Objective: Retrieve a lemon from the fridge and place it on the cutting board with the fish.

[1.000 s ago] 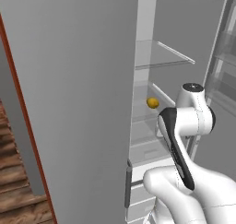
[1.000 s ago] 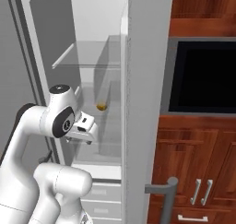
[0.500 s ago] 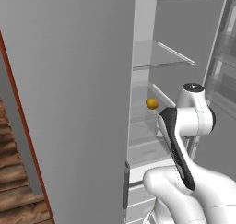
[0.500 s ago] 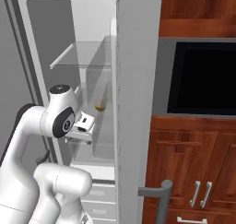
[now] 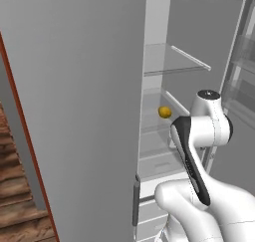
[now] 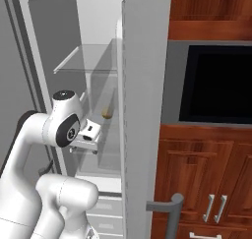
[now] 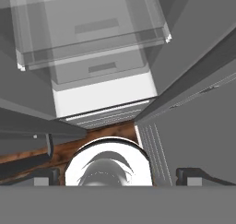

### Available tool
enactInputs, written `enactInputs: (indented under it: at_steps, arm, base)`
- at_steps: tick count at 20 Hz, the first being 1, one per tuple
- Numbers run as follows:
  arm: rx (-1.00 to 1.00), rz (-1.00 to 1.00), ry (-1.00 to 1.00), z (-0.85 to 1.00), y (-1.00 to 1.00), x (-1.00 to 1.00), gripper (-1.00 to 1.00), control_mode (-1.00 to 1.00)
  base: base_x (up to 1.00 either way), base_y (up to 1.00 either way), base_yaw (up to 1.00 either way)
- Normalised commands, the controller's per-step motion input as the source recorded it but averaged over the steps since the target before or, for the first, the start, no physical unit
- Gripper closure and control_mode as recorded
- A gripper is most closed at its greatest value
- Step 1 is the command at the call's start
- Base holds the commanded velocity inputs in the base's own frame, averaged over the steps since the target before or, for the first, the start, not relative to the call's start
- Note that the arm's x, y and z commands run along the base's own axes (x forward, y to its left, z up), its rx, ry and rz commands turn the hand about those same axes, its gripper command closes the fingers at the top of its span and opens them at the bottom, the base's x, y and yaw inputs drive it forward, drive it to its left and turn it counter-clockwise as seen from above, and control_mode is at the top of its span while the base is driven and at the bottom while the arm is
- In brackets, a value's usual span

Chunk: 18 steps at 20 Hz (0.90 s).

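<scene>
The lemon (image 5: 165,112) rests on a glass shelf (image 5: 164,131) inside the open fridge (image 5: 194,47), toward the back. Just in front of it is the white arm (image 5: 201,131). The claw (image 7: 117,177) points downward, jaws spread wide, empty, above the lower drawers (image 7: 99,96).

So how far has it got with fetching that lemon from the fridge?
Done: the fridge stands open. In hand: the arm is still in front of the fridge, jaws open and holding nothing, while the lemon sits on its glass shelf, untouched. Left: grasp it, carry it out and set it on the cutting board beside the fish.
</scene>
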Motion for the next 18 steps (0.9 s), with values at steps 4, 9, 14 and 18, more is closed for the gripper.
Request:
enactInputs:
  at_steps: [4, 9, 14, 18]
  arm:
    - [0.0, 0.0, 0.0, 0.0, 0.0, 0.0, -1.0, 1.0]
    - [0.0, 0.0, 0.0, 0.0, 0.0, 0.0, -1.0, 1.0]
    - [0.0, 0.0, 0.0, 0.0, 0.0, 0.0, -1.0, 1.0]
    - [0.0, 0.0, 0.0, 0.0, 0.0, 0.0, -1.0, 1.0]
  base:
    - [0.38, -0.07, 0.02]
    - [0.64, -0.07, 0.01]
    - [0.63, -0.12, 0.02]
    - [0.55, -0.19, 0.02]
